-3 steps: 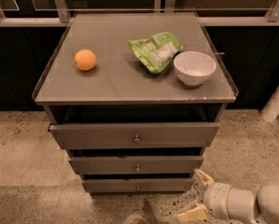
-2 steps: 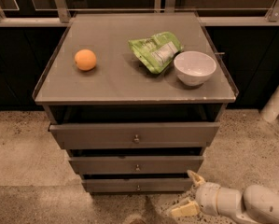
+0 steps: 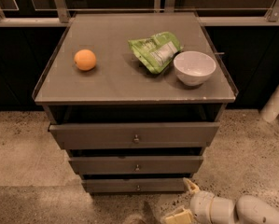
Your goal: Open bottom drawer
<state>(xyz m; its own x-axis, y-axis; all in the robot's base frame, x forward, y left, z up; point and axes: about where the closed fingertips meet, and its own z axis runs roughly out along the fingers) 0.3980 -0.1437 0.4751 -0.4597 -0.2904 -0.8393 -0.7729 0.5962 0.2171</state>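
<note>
The bottom drawer [image 3: 129, 185] is the lowest, slim grey front of the cabinet, with a small round metal knob [image 3: 138, 187]. It sits pushed in, set back under the middle drawer [image 3: 136, 164]. My gripper [image 3: 183, 201] is low at the bottom right, just right of and below the drawer's right end, near the floor. Its two pale fingers stand apart, one finger [image 3: 191, 185] close to the drawer's right corner and the other [image 3: 177, 216] lower. It holds nothing and is well right of the knob.
The top drawer [image 3: 134, 135] juts out a little. On the cabinet top [image 3: 115, 85] lie an orange [image 3: 85, 59], a green snack bag [image 3: 155, 51] and a white bowl [image 3: 194, 68]. Speckled floor surrounds the cabinet. A white post [image 3: 275, 101] stands at the right.
My gripper and arm have moved left along the floor, closer to the bottom drawer's right end. The drawers and the things on top have not moved.
</note>
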